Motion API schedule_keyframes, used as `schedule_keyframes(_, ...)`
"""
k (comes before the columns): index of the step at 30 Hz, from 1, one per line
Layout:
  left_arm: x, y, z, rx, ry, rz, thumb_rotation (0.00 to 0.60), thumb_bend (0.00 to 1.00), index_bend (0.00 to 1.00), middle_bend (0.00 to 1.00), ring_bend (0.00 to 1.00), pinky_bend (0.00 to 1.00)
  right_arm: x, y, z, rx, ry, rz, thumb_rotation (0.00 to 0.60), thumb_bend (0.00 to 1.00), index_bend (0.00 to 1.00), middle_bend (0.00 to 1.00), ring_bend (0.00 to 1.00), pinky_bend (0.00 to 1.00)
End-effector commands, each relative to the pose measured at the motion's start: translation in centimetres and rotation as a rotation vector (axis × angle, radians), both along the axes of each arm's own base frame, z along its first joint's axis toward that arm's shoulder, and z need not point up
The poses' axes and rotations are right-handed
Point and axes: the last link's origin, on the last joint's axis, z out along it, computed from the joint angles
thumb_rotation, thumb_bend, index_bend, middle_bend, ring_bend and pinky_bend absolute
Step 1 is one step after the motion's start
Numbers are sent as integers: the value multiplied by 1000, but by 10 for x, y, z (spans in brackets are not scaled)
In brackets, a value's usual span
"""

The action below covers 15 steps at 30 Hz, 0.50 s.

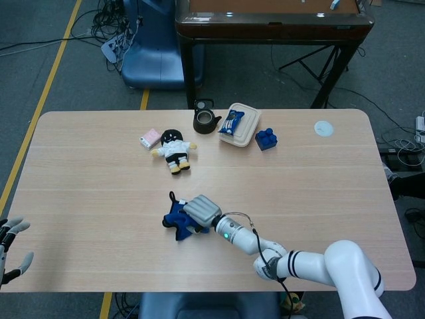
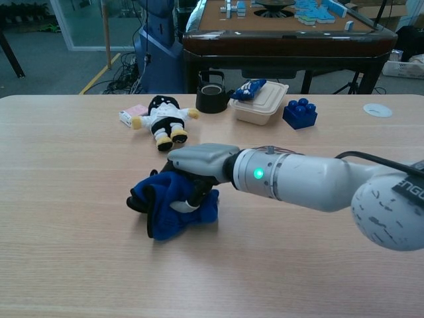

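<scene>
one blue cloth (image 2: 173, 207) gripped by right hand (image 2: 199, 165) fingers; left hand (image 1: 10, 249) fingers spread, empty.
</scene>
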Motion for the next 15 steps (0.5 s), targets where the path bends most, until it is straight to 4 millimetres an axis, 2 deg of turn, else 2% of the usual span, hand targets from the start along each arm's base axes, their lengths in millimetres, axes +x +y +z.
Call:
schedule_keyframes(1,0,0,0,1,0,-1,600,269,260,180,114,120,9,15,-3,50,-12,33,600,808,714,669,623,809)
schedule_keyframes(4,0,-1,0,1,1,0,600,270,261,180,114,120,7,17,-2,55,-3,43,600,807,714,669,623,809)
schedule_keyframes(9,0,-1,0,-1,-1,-3,600,270,261,180,114,120,-6,8,1,24,26,23,600,807,714,669,623,809)
schedule_keyframes(15,1,1,-2,-7,-2,-11,600,269,260,179,114,120,-29,-16,11,-46,67,-46,600,807,714,669,623,809)
